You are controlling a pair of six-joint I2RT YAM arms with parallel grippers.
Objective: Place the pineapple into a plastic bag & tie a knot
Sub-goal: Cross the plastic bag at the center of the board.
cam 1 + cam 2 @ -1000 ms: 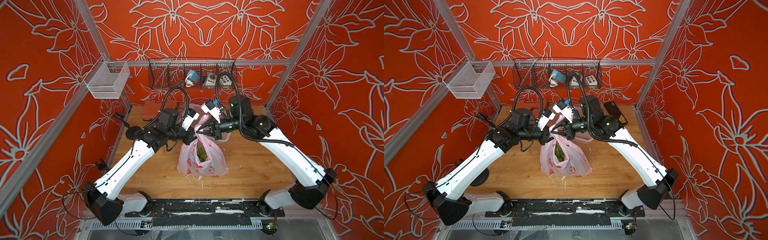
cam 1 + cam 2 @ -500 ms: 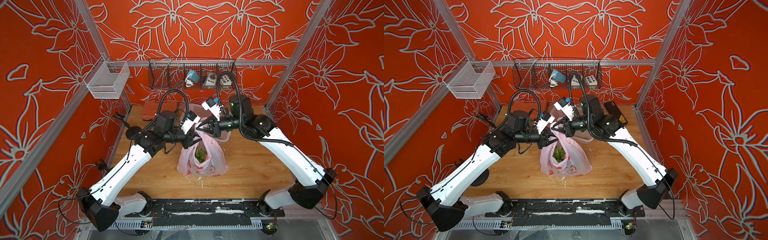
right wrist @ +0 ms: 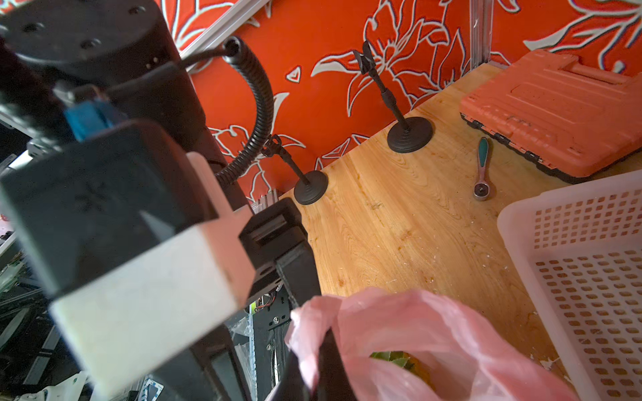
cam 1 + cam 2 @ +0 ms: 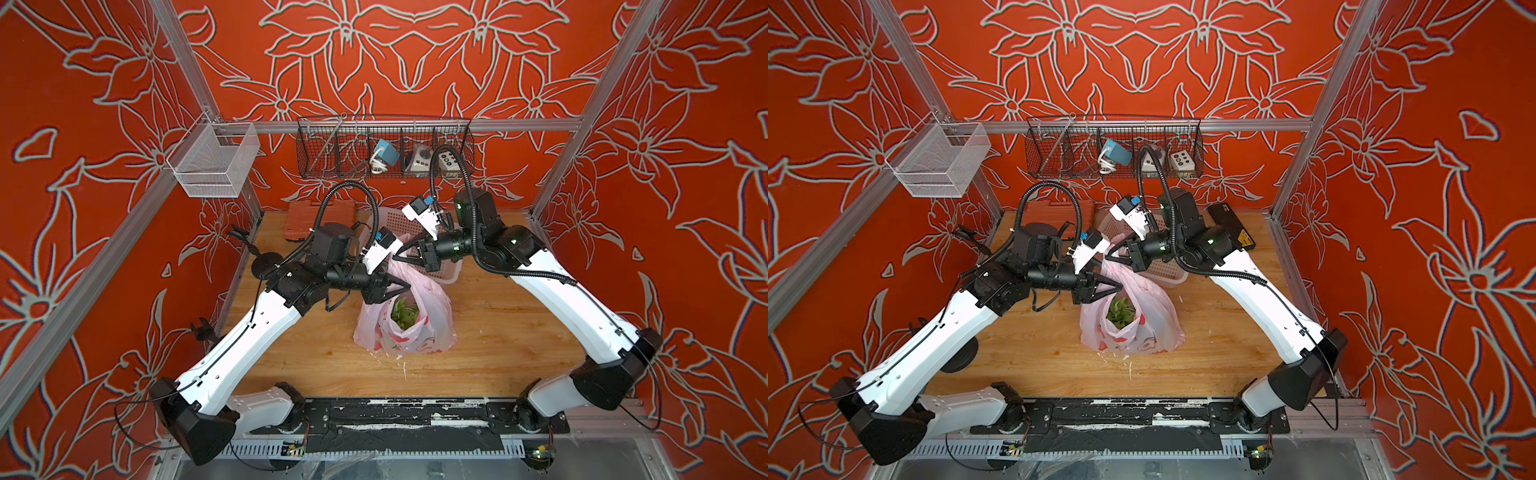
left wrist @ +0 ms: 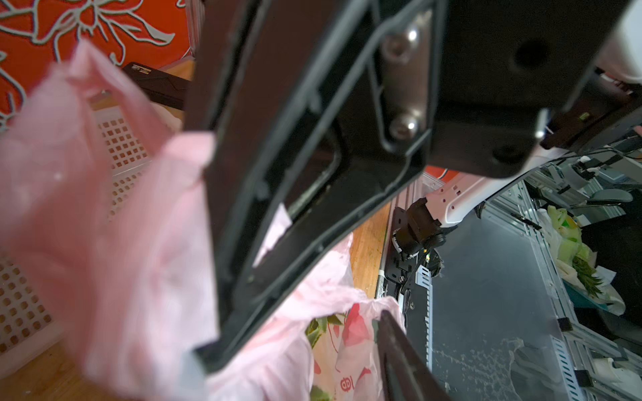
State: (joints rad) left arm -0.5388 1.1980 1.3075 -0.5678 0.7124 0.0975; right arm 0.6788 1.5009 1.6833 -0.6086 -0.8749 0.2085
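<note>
The pale-pink plastic bag (image 4: pixel 419 332) (image 4: pixel 1144 332) stands on the wooden table with its mouth agape. The pineapple sits inside; only its green crown (image 4: pixel 404 313) (image 4: pixel 1120 311) (image 3: pixel 396 357) shows. My right gripper (image 4: pixel 397 257) (image 3: pixel 318 350) is shut on one pink handle and holds it up over the bag. My left gripper (image 4: pixel 405 286) (image 5: pixel 295 336) hangs at the bag's mouth, just below the right one. Its jaws stand apart, with bag film (image 5: pixel 139 277) beside and behind them. No knot is in view.
A white perforated basket (image 4: pixel 442 276) (image 3: pixel 590 277) stands right behind the bag. An orange tool case (image 4: pixel 299 220) and a ratchet (image 3: pixel 482 170) lie at the back left. Two black stands (image 3: pixel 410 133) line the left wall, and a black box (image 4: pixel 1233 226) sits back right.
The left gripper has opened, let go of the bag's handle and moved toward the bag's mouth. The right gripper still holds its handle, slightly further back.
</note>
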